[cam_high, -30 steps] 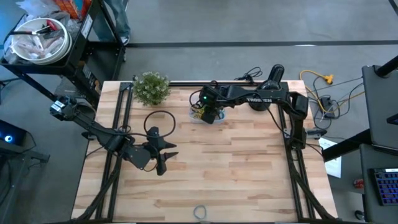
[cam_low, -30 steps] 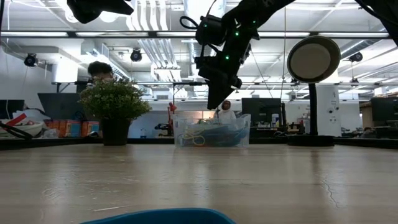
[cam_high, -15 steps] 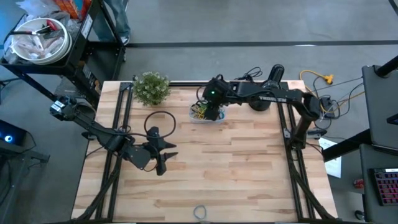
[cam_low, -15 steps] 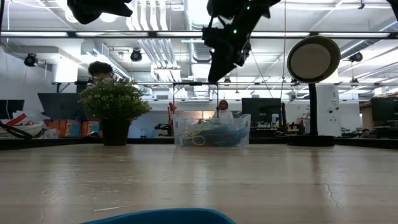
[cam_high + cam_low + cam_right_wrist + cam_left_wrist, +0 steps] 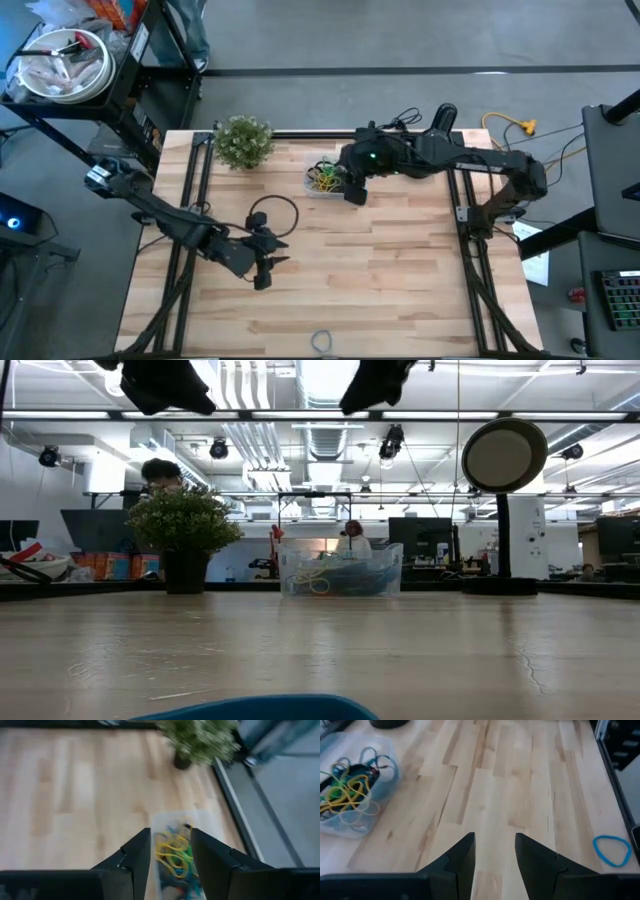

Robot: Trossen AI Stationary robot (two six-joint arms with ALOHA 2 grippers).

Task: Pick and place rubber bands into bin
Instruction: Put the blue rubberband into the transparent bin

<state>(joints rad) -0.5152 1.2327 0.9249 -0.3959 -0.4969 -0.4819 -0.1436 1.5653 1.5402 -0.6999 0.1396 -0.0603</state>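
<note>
The left tool (image 5: 268, 268) hangs well in front of the clear bin (image 5: 322, 180), fingers slightly parted, empty. The bin, on the table (image 5: 400, 270) beside the plant (image 5: 243, 140), holds rubber bands (image 5: 325, 178). The right tool (image 5: 353, 191) hovers at its edge, parted, empty.

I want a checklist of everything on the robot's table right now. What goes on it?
Surface: wooden table, bare planks in the middle.
Job's things: clear bin holding tangled rubber bands; one blue rubber band loose on the table.
Clutter: small potted plant.
Grippers: left gripper open, empty, above the table; right gripper open, empty, above the bin.
Cables: black loop by the left arm; yellow cable off the table.
Surroundings: person behind the plant.
</note>
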